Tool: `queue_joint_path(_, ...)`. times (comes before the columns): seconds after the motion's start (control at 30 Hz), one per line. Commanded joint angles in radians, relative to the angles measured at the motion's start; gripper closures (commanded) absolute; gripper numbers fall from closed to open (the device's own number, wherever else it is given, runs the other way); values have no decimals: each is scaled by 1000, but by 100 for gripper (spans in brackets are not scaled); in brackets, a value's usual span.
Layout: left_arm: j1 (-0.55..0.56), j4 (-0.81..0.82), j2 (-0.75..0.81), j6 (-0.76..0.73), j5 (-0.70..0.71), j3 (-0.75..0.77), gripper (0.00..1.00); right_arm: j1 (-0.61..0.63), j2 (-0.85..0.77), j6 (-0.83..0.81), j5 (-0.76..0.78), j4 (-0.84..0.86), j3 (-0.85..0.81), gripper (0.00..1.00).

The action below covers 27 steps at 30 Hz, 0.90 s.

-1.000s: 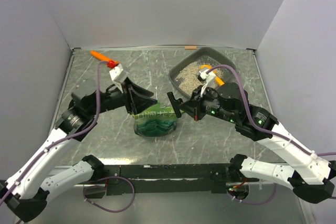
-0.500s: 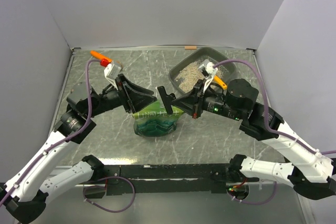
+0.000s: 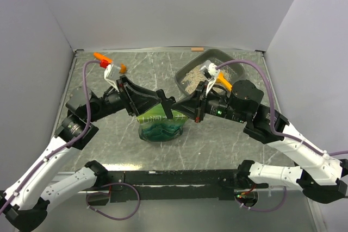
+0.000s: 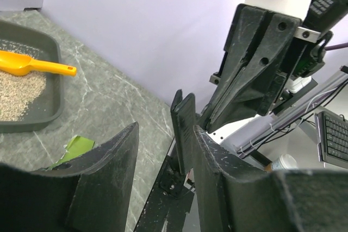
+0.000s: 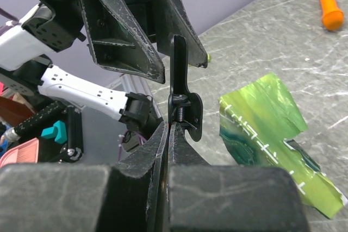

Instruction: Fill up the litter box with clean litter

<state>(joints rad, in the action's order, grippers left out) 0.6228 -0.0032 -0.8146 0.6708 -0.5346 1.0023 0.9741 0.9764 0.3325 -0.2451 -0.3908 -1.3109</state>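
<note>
Right gripper [image 5: 169, 129] pinched shut on a thin black clip [image 5: 178, 69], presenting it between the parted fingers of the left gripper [image 4: 165, 134], above the green bag [image 3: 160, 127].

Left jaws stand apart, one either side of the clip's upright blade; contact cannot be told. Litter box [image 3: 231, 58] lies beyond and to the right of this meeting point, at the table's far right. The right arm is the nearer, its wrist crossing the box's near side. Box sits askew to the table edges, one corner pointing at the far wall. Its long axis cannot be fixed, since the arm covers part. Clean litter [image 3: 190, 77] lies inside, with an orange scoop [image 4: 27, 63] resting on it.
</note>
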Motion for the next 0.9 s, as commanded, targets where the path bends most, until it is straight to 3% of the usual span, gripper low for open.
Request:
queue_joint_path(0.0, 3, 72, 25, 33, -30, 4, 53, 18, 7, 4, -37, 90, -25, 100)
queue_joint_path(0.17, 3, 107, 26, 47, -39, -7, 55, 21, 19, 14, -49, 101, -21, 100)
queue_joint_path(0.27, 3, 115, 20, 55, -53, -8, 65, 23, 19, 22, -52, 118, -10, 100)
queue_joint_path(0.37, 3, 118, 19, 52, -62, -10, 82, 26, 21, 22, -49, 113, -10, 100)
queue_joint_path(0.43, 3, 123, 17, 49, -74, -10, 98, 28, 18, 22, -51, 115, -8, 100)
queue_joint_path(0.5, 3, 115, 17, 43, -77, -7, 99, 28, 16, 23, -42, 104, -8, 100)
queue_joint_path(0.53, 2, 115, 18, 41, -79, -8, 99, 26, 15, 20, -34, 96, -8, 74)
queue_joint_path(0.6, 2, 97, 29, 30, -74, -5, 99, 26, 10, -1, -2, 55, -11, 40)
queue_joint_path(0.7, 3, 49, 46, 3, -67, 2, 99, 23, -30, -50, 52, 40, 22, 29)
queue_joint_path(0.87, 2, 37, 72, 3, -91, -1, 99, 23, -62, -136, 76, 7, 30, 21)
